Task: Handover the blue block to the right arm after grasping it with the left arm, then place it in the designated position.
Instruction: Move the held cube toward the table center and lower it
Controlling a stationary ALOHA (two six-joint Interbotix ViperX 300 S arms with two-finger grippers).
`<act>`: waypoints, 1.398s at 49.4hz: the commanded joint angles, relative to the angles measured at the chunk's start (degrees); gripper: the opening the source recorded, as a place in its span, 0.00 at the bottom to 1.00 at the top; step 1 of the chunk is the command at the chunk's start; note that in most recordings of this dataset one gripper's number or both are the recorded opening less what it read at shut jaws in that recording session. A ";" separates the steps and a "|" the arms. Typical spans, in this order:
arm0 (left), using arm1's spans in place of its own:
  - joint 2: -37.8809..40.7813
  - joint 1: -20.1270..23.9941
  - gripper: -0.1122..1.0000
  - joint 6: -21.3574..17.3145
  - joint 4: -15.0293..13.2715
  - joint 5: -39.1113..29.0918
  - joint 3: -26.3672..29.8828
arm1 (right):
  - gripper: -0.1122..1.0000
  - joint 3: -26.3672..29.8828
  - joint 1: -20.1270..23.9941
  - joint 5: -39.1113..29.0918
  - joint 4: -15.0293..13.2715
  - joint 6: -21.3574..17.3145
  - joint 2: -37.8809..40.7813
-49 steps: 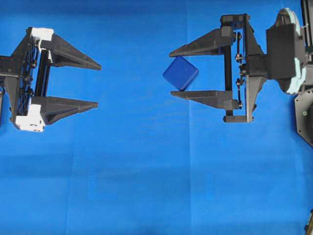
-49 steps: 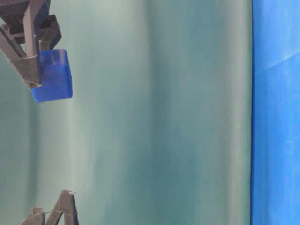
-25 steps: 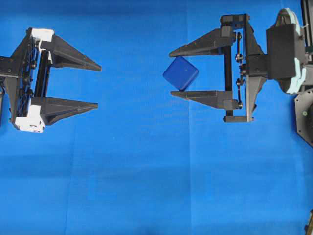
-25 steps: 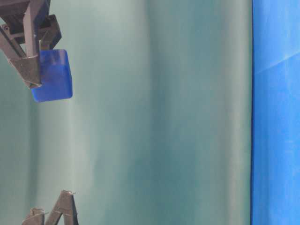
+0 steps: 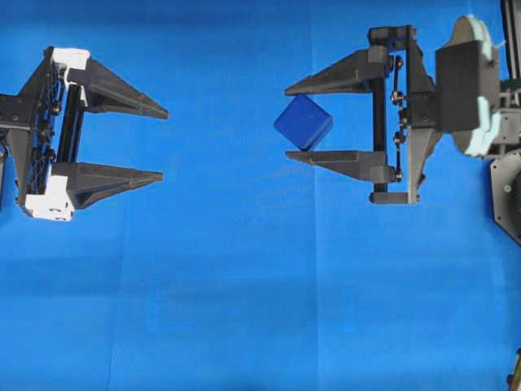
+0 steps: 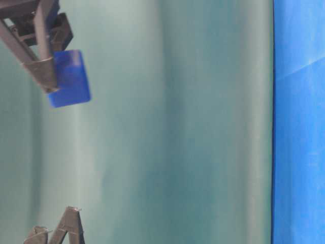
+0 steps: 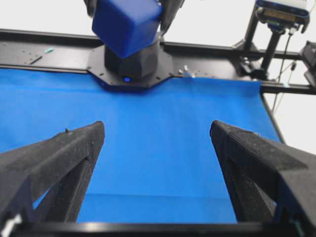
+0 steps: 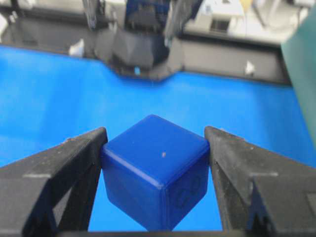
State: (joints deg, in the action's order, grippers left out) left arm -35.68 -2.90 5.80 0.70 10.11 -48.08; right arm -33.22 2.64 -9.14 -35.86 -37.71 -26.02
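Observation:
The blue block [image 5: 303,122] is a dark navy cube, held between the fingertips of my right gripper [image 5: 288,120] and lifted above the cloth. In the right wrist view the blue block [image 8: 155,170] sits turned on a corner, both fingers pressed on its sides. The table-level view shows the blue block [image 6: 71,79] hanging high at the upper left beside a right fingertip [image 6: 45,76]. My left gripper [image 5: 163,141] stands wide open at the left with nothing between its fingers. From the left wrist view the blue block [image 7: 126,24] shows far ahead, above my open left gripper [image 7: 157,131].
Bright blue cloth [image 5: 244,285] covers the table. The right arm's black base [image 7: 131,61] stands at the cloth's far edge in the left wrist view. A green backdrop [image 6: 177,127] fills the table-level view.
My right gripper has shifted slightly with the block, which sits a little higher and further right in the table-level view. The left gripper has not moved.

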 commanded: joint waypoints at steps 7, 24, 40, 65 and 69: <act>-0.26 -0.18 0.94 0.09 0.09 0.44 1.05 | 0.61 1.67 2.90 -9.93 2.29 -0.70 0.53; -0.26 -0.18 0.94 0.00 0.09 0.53 1.05 | 0.61 1.76 4.39 -16.35 4.75 -0.62 0.79; -0.26 -0.26 0.94 0.09 0.09 0.53 1.05 | 0.61 1.76 4.39 -15.64 4.75 -0.62 0.79; -0.26 -0.35 0.94 0.09 0.09 0.53 1.05 | 0.61 1.67 4.39 -14.85 4.75 -0.70 4.22; -0.26 -0.26 0.94 0.09 0.09 0.53 1.05 | 0.61 1.41 4.39 -13.18 4.75 -0.70 5.71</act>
State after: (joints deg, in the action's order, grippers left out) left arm -35.68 -2.99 5.80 0.70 10.11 -48.08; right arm -33.13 6.86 -23.99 -31.20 -38.32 -20.83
